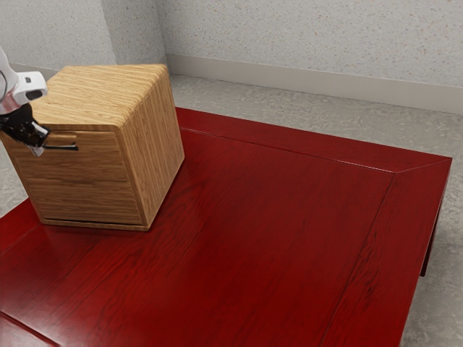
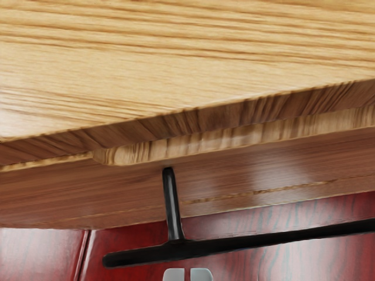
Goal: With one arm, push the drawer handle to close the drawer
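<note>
At the exterior view's left edge, the gripper (image 1: 39,146) reaches down to the cabinet's front, its fingertips beside the near end of the black handle (image 1: 66,147). That bar is fixed to the upper drawer (image 1: 101,160) of the wooden cabinet (image 1: 98,94). The drawer's front lies close to the cabinet's face; I cannot tell whether a small gap stays between them. In the wrist view the gripper (image 2: 187,274) has its two grey fingertips close together, shut with nothing between them, just off the handle's bar (image 2: 217,246). Whether they touch it is unclear.
The cabinet stands on a red wooden table (image 1: 239,238), whose surface extends toward the exterior view's right. Below the upper drawer is another wooden front (image 1: 87,201). A speckled wall (image 1: 311,43) rises behind, beyond the grey floor.
</note>
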Available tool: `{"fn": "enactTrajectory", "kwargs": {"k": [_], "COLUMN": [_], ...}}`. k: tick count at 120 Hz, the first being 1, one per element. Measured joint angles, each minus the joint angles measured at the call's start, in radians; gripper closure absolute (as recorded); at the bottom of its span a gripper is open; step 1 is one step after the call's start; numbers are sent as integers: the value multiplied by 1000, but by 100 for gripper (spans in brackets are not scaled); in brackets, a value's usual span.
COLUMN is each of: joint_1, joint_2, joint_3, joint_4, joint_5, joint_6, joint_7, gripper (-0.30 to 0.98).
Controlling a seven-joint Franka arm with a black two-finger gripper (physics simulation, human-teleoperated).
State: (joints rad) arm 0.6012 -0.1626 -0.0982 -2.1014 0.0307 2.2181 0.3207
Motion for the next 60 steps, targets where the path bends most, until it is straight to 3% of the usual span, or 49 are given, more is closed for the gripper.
{"fn": "enactTrajectory", "kwargs": {"k": [28,44,60], "joint_1": [25,12,5], "joint_2": [16,-101,-275], "joint_3": [-3,-29,-38], "joint_4": [11,-45,-134], "joint_5": [-7,5,-5], "joint_6": [10,-77,-228], "joint_7": [33,44,39], "gripper": [75,77,50]}}
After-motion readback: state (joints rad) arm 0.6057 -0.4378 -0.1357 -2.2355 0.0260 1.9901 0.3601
